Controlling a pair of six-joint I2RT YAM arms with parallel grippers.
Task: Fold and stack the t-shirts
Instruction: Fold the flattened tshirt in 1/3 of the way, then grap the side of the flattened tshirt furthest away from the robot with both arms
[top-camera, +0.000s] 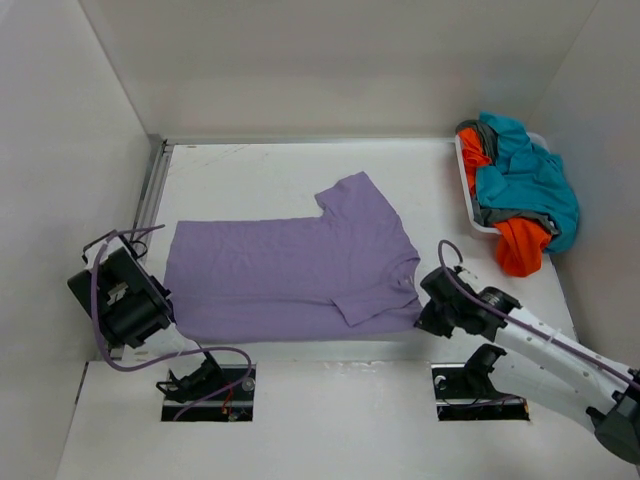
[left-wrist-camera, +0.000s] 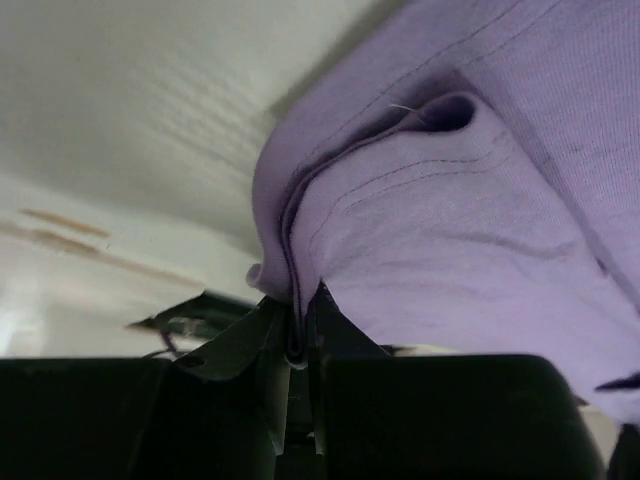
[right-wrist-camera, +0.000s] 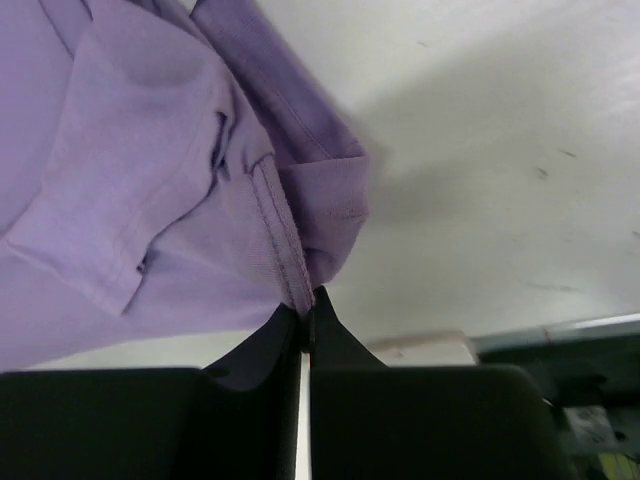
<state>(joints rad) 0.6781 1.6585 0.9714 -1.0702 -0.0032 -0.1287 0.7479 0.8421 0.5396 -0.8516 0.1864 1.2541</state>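
**Grip on both near corners of lavender shirt (top-camera: 290, 270)**

Left gripper (left-wrist-camera: 300, 322), seen from its own wrist camera, has its jaws pressed together on a doubled edge of the shirt, a thin fold of cloth pinched between the black fingers (left-wrist-camera: 335, 335) and a stitched hem bulging just above them. Right gripper (right-wrist-camera: 308, 305) is likewise closed, its fingertips nipping a stitched seam at a corner of the same shirt, with a short sleeve lying flat on the body to the left of the pinch.

From the overhead camera, the left gripper sits at the shirt's near left corner and the right gripper at its near right corner, each touching the cloth at its edge. The shirt lies spread sideways across the middle of the white table (top-camera: 250, 165), collar toward the right. One sleeve points toward the far wall and the other rests on top of the body near the right gripper.

Well apart from it, in the far right corner, a white basket (top-camera: 462, 175) holds a heap of three more shirts. The teal shirt (top-camera: 525, 180) lies on top, the grey shirt (top-camera: 487, 130) shows beneath it, and the orange shirt (top-camera: 520, 248) spills over the basket's near rim onto the table.
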